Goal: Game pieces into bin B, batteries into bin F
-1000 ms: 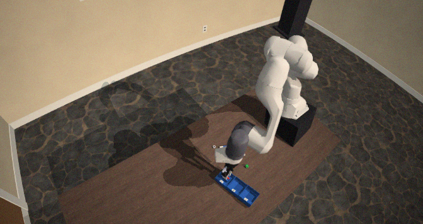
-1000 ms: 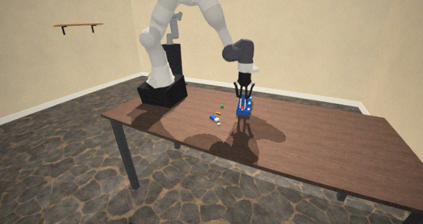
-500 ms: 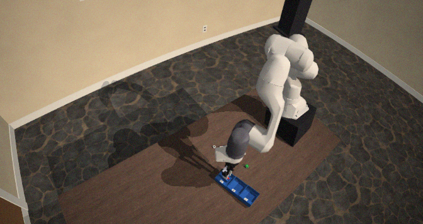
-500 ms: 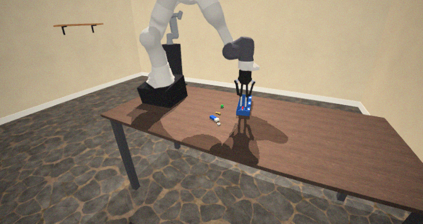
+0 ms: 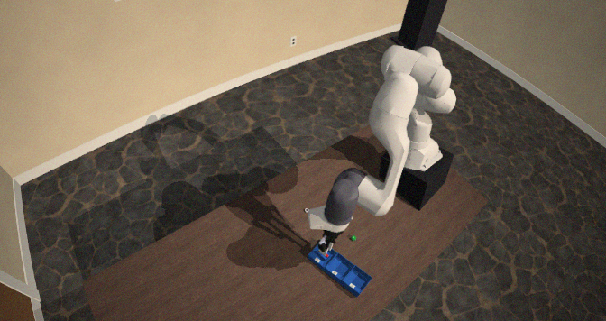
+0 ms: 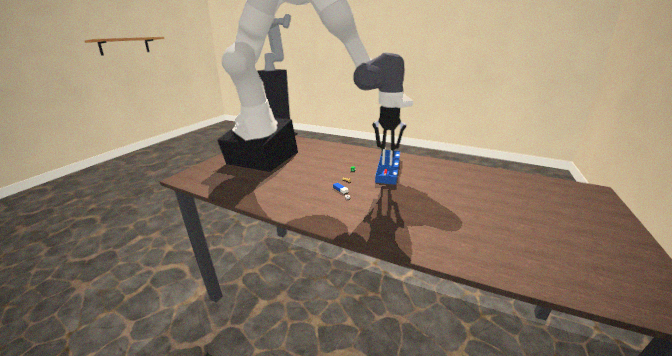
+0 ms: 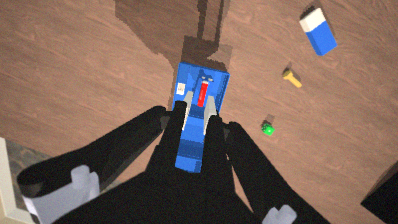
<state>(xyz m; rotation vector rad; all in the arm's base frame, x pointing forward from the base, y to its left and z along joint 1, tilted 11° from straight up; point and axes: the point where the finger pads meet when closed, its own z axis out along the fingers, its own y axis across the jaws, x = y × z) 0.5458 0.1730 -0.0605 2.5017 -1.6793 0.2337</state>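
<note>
- The tool (image 7: pixel 199 106) hangs straight over the end compartment of the blue bin row (image 7: pixel 223 86). Its fingers are only slightly apart and clamp nothing.
- The red item (image 7: pixel 202 93) lies inside that end compartment, below the fingertips. It looks released.
- The compartment's white label (image 7: pixel 180 89) is too small to read. If this is not the right letter for the red item, the drop counts as a mistake. Whether the item is a battery or a game piece is also unclear.
- The fingertips sit close above the bin walls. A sideways move before rising could catch a wall and shove or tip the row, so the bins would not end at rest.
- A fast lift with the narrow gap could drag the red item out if it brushes a finger.
- The green die (image 7: pixel 268 130), the yellow item (image 7: pixel 292 78) and the blue-and-white block (image 7: pixel 318 31) lie on the surface (image 7: pixel 75 75) to one side of the bin row, all apart from it. A low sweep toward them could scatter these small things or roll the die away.
</note>
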